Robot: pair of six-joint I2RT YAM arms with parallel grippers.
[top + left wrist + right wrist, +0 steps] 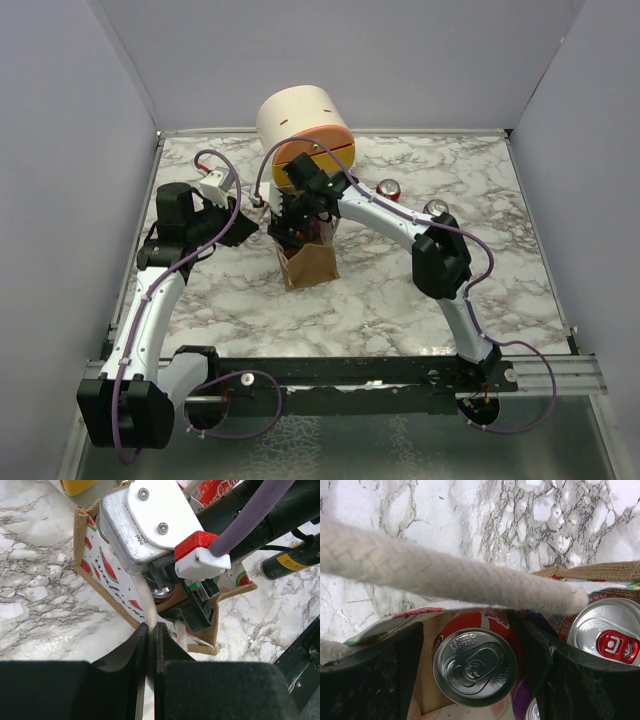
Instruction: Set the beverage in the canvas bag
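The tan canvas bag [310, 264] stands open at the table's middle, showing a watermelon-print lining in the left wrist view [117, 577]. My left gripper [149, 630] is shut on one cream handle [148, 626] at the bag's near rim; it also shows in the top view [256, 226]. My right gripper [296, 226] reaches down into the bag's mouth. Its fingers [375, 675] are spread on either side of an upright red beverage can [475, 666] inside the bag, with a gap on the left. The held handle [445, 575] crosses above the can.
A second can with a red tab [605, 641] and a purple can [524, 706] sit by my right finger, seemingly inside the bag. Two cans [388, 188] [436, 210] stand on the marble behind my right arm. The cream-and-orange drawer box [305, 125] is just behind the bag.
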